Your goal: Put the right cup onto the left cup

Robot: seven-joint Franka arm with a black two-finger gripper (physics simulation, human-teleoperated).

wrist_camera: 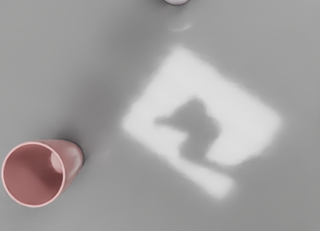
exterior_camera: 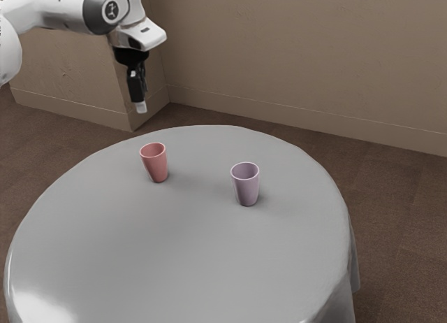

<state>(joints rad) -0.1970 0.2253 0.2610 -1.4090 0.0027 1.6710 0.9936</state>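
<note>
Target reads as the mauve, smooth-walled tapered cup [exterior_camera: 246, 190], taking sides from the exterior view: upright, mouth up, on the round table with the grey cloth [exterior_camera: 160, 246], toward the exterior view's right. Destination: the pink tapered cup [exterior_camera: 158, 167], also upright, well apart from it

Black gripper [exterior_camera: 141, 106] hangs above table height on the pink cup's side. Can't tell its jaw spread from here; no cup in its grasp, both stand on the cloth

Handling, my guess: light, stiff, rigid plastic or glazed ceramic. If ceramic, rim could chip, so moderate squeeze. Smooth wall may slip a bit, but the flare helps: cup widens upward, so it wedges rather than drops through. Empty-looking and narrow-footed, so a sideways nudge could tip it

Grab: straight down, centred, opposite sides of the wall just under the rim. High hold leaves the narrow base free to enter the pink mouth. If the full width won't fit, pinch one side of the rim; expect some swing, keep it vertical
</note>
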